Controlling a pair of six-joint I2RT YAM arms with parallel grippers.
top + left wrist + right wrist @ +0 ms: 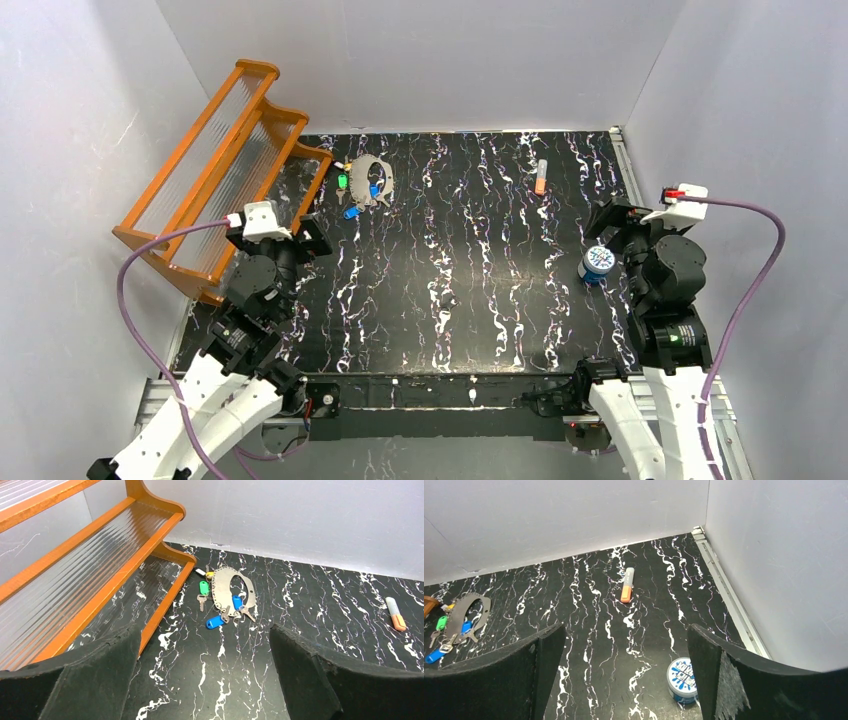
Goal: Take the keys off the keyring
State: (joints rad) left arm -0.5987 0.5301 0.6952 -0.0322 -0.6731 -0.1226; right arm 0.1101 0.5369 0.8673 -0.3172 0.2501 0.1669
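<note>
Keyring (372,178) lies flat at the far-left of the black marbled table (460,300), just beside the back foot of the orange rack (215,170); contact with the foot cannot be told. The keys (215,622) cluster on its left and near edges — a green head to the left, a yellow-orange head at the end nearest the rack foot, one blue head over the loop, another blue head on the near side, and plain metal ones between.

Edges: the rack shuts off the left side of the keyring and the back wall stands close behind it. To its right the table is bare as far as the orange-and-white tube (541,176). On the near side there is bare marble all the way to the left gripper (204,630).

Left gripper: fingers spread wide with nothing between them, above the table's left side by the rack's lower rail, facing the keyring.

Right gripper (624,630): fingers spread wide, likewise empty, at the table's right side. The blue-and-white tub (683,679) sits just inside its right finger — apart from it, not gripped. A metal rail (724,587) lines the right table edge under the side wall.
</note>
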